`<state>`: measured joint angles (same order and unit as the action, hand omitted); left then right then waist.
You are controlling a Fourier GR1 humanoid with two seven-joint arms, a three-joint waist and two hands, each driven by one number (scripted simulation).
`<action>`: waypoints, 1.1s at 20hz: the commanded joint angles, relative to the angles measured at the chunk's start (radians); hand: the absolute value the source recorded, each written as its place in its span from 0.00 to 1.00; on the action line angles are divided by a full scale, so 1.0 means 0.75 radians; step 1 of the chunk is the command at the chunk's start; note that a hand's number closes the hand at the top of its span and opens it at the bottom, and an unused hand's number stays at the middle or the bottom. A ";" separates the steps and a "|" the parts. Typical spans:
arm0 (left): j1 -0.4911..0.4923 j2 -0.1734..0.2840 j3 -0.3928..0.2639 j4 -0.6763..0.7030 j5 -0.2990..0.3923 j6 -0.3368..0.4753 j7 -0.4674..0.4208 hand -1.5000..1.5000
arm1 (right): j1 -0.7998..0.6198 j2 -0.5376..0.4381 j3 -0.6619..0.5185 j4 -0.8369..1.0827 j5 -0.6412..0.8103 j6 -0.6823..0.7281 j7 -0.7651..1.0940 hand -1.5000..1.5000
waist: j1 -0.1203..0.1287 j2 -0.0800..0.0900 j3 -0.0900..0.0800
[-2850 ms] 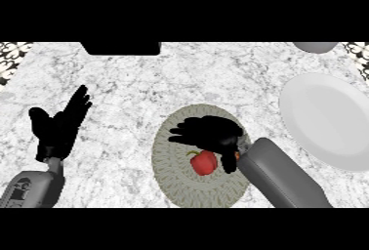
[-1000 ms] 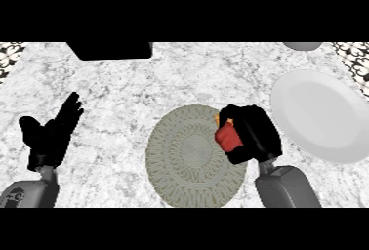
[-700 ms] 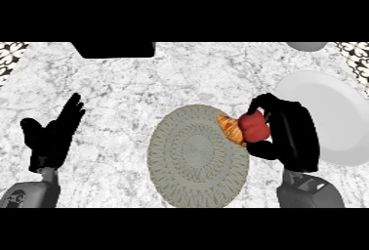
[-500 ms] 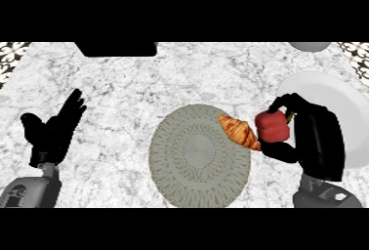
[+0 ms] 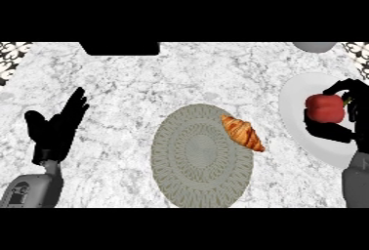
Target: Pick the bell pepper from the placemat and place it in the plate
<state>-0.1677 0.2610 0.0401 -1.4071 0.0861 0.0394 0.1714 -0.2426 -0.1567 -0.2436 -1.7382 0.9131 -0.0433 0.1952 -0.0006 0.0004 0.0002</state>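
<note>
A white bench top of grey-veined marble fills the view under even light. At its far edge sits a flat black rectangular block. Dark patterned patches show at the far left corner and far right corner.

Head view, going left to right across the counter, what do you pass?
Open black left hand → round grey woven placemat → golden-brown croissant → white plate → red bell pepper, held in the black right hand.
</note>
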 commanded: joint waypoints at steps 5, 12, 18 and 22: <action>0.093 -0.081 -0.060 -0.109 -0.067 0.055 0.011 0.50 | -0.072 -0.265 -0.238 0.458 -0.144 -0.059 -0.277 1.00 | 0.013 0.001 0.001; 0.021 -0.056 -0.012 -0.001 -0.044 0.009 -0.030 0.50 | -0.203 -0.297 -0.259 0.860 -0.248 0.125 -0.271 1.00 | 0.020 0.007 0.001; -0.045 -0.002 0.063 0.069 0.009 -0.083 -0.028 0.50 | -0.279 -0.394 -0.254 1.082 -0.317 0.096 -0.613 0.00 | 0.009 0.003 0.000; -0.053 -0.042 0.019 0.033 -0.057 -0.004 0.007 0.50 | -0.237 -0.378 -0.326 0.982 -0.429 0.029 -0.825 0.00 | -0.007 -0.001 0.001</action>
<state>-0.1704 0.2416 0.0614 -1.3973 0.0621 0.0145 0.1568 -0.4202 -0.4585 -0.4578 -0.9659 0.6609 0.0064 -0.3142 0.0049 0.0023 0.0010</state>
